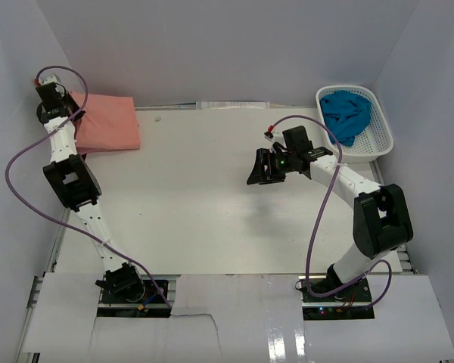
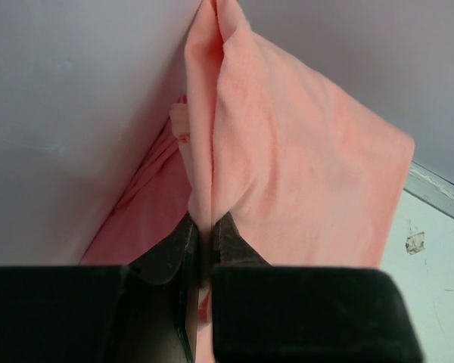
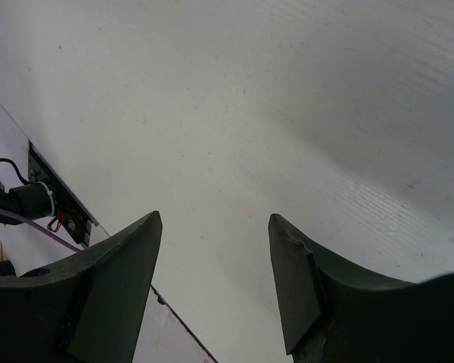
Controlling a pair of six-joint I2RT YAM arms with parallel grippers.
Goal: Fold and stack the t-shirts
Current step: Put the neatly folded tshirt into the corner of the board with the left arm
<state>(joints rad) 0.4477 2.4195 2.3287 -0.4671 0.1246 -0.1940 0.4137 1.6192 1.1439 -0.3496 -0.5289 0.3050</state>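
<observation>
White table [image 1: 212, 197], salmon shirt [image 1: 110, 121] in left gripper [image 2: 206, 231]

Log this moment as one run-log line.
left gripper: shut on salmon t-shirt, far-left corner | right gripper: open, empty, above table | teal t-shirt: crumpled in white basket, unfolded

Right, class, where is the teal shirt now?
In the top view, the teal shirt lies bunched inside the white basket at the far right corner of the table.
</observation>
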